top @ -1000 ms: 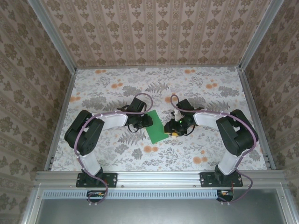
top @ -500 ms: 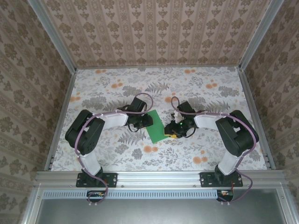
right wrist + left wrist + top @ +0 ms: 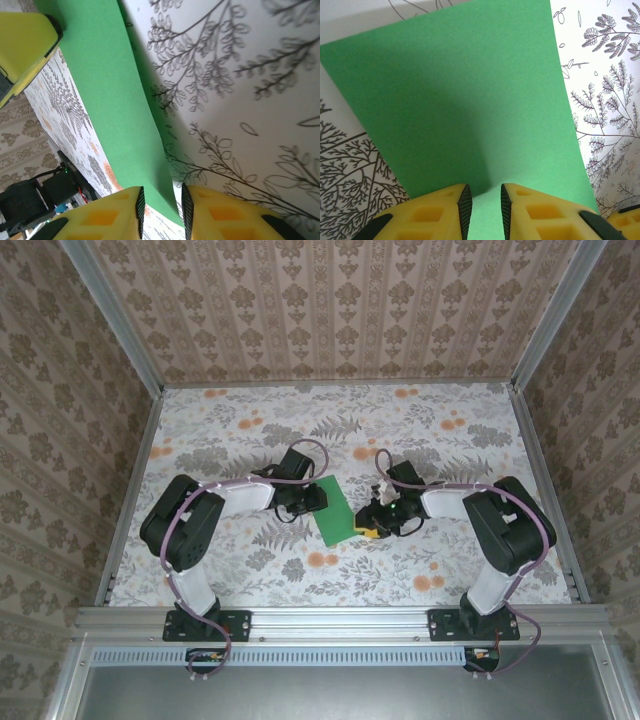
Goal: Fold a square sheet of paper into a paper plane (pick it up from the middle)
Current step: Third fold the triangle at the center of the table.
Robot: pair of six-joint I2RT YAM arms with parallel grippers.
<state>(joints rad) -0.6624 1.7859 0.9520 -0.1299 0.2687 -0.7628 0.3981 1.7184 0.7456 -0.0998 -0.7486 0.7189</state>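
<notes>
The square sheet of paper (image 3: 334, 513), bright green and a single uncreased layer, lies on the flowered table between both arms. My left gripper (image 3: 317, 501) is at its left edge. In the left wrist view the sheet (image 3: 460, 100) spreads out ahead, and the left gripper (image 3: 483, 195) stands narrowly open with green showing in the gap. My right gripper (image 3: 367, 527) is at the sheet's right edge. In the right wrist view that lifted, curled edge (image 3: 117, 105) runs between the fingers of the right gripper (image 3: 161, 197), which are close together but still apart.
The flowered table (image 3: 450, 440) is boxed in by papered walls and a metal frame (image 3: 340, 620) along the near side. A yellow finger of the left gripper (image 3: 22, 45) shows past the sheet in the right wrist view.
The right gripper's jaws have narrowed round the sheet's lifted right edge, and its wrist has shifted a little to the right. The left arm and the sheet have hardly moved.
</notes>
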